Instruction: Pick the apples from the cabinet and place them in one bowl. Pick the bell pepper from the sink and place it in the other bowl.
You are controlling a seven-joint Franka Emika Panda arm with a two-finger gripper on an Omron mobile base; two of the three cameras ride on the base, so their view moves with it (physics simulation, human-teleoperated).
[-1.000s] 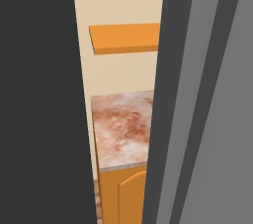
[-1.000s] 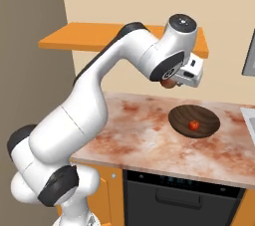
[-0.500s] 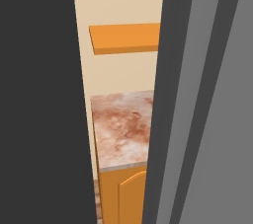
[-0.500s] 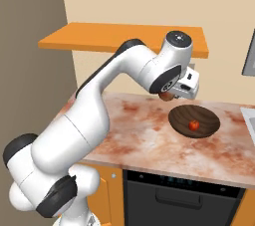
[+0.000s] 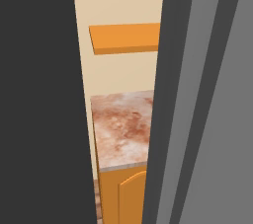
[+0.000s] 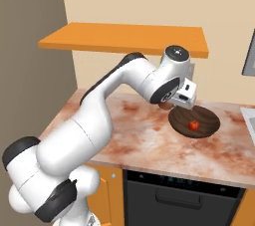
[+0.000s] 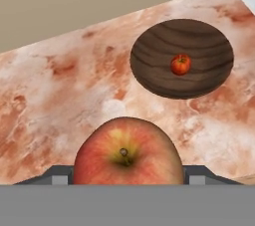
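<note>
Pincer (image 6: 172,105) is clamped on an apple (image 7: 128,153), carried above the counter (image 6: 149,143) approx. mid-depth. Vs. a second ago the arm has been lowered and drawn in toward a dark wooden bowl (image 6: 195,122) near the counter's back right corner; a small apple (image 6: 194,125) is already held inside it. Judged: 2nd apple is nearly delivered. Counter is marbled pink-brown stone. An orange cabinet (image 6: 124,38) is mounted on the beige wall; orange cupboards and a dark oven are set below.
</note>
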